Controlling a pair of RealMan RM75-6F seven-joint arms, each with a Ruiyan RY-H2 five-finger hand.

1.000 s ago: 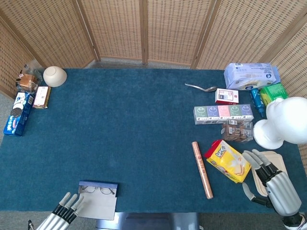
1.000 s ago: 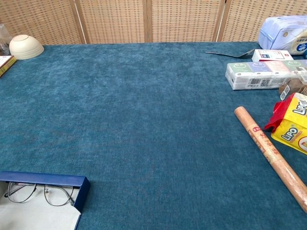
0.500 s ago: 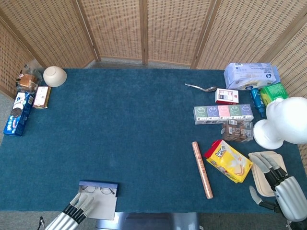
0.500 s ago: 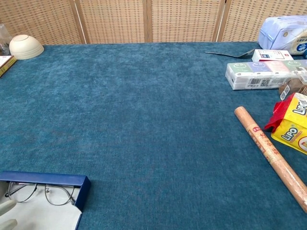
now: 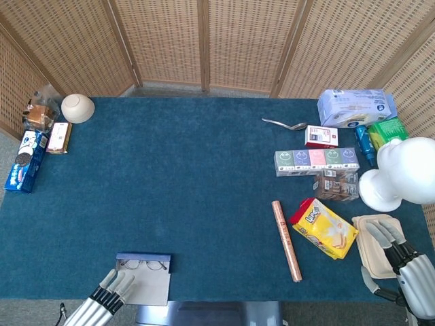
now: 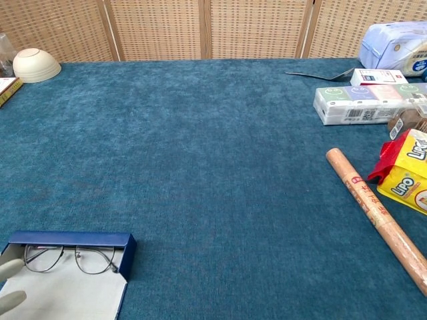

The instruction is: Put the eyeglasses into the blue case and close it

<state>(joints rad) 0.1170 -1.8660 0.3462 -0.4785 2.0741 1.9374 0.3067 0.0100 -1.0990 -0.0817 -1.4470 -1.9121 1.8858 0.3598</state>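
Note:
The blue case (image 5: 143, 257) lies open at the table's near left edge, its pale lining facing up. Thin wire-framed eyeglasses (image 5: 145, 265) rest inside it along the blue back wall. The chest view shows the same case (image 6: 73, 238) and eyeglasses (image 6: 67, 259) at lower left. My left hand (image 5: 110, 291) reaches in from below with fingers extended, its fingertips (image 6: 9, 269) touching the case's left side. My right hand (image 5: 402, 261) hovers at the far right over a beige tray (image 5: 372, 234), fingers apart and holding nothing.
A brown paper-wrapped roll (image 5: 287, 240) and a yellow snack bag (image 5: 325, 228) lie right of centre. Tissue packs (image 5: 317, 161), small boxes and a spoon (image 5: 284, 124) crowd the back right. A white bowl (image 5: 77, 107) and cookie packets (image 5: 26, 159) line the left edge.
The case has slid a little to the right as my left hand came in against its left side. My right hand has drawn back toward the lower right.

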